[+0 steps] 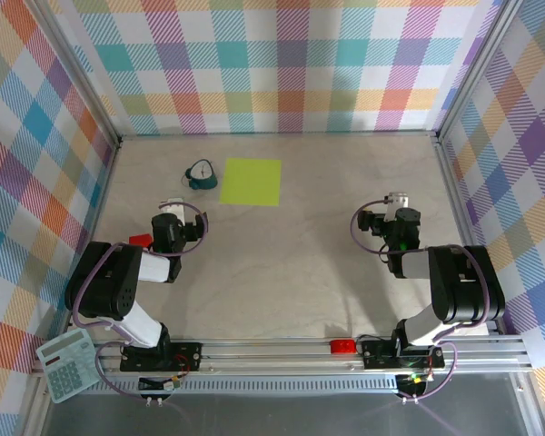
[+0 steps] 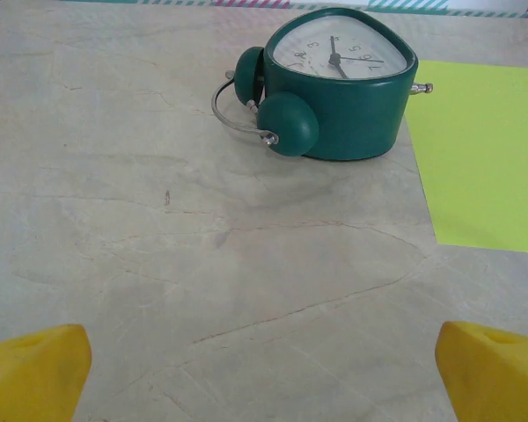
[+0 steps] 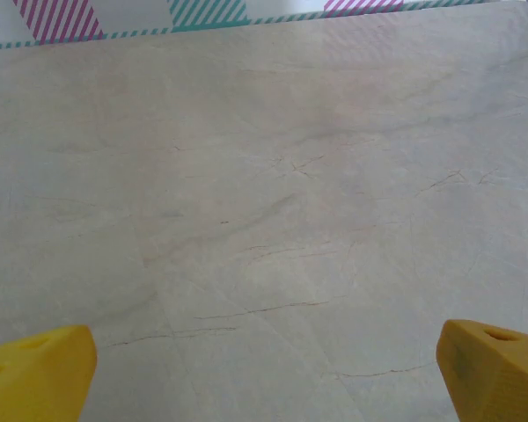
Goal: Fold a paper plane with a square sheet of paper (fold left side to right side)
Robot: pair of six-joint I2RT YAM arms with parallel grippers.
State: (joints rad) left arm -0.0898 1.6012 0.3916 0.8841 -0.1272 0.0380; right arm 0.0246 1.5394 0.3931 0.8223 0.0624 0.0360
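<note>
My left end effector (image 2: 264,374) and right end effector (image 3: 264,374) both stand wide open, empty; the thin lime yellow-green square sheet of paper (image 1: 251,182) lies flat toward 12 o'clock on the beige surface (image 1: 291,272). The small teal alarm clock (image 2: 339,83) sits just beside its 9 o'clock edge, so I fear reaching there could knock the clock or skid the sheet.

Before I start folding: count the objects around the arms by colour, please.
Lime: 1, the square sheet of paper
Teal: 1, the clock
Red: 2, a block and a piece on the front rail
Pale grey-green: 1, the calculator
Total: 5
</note>
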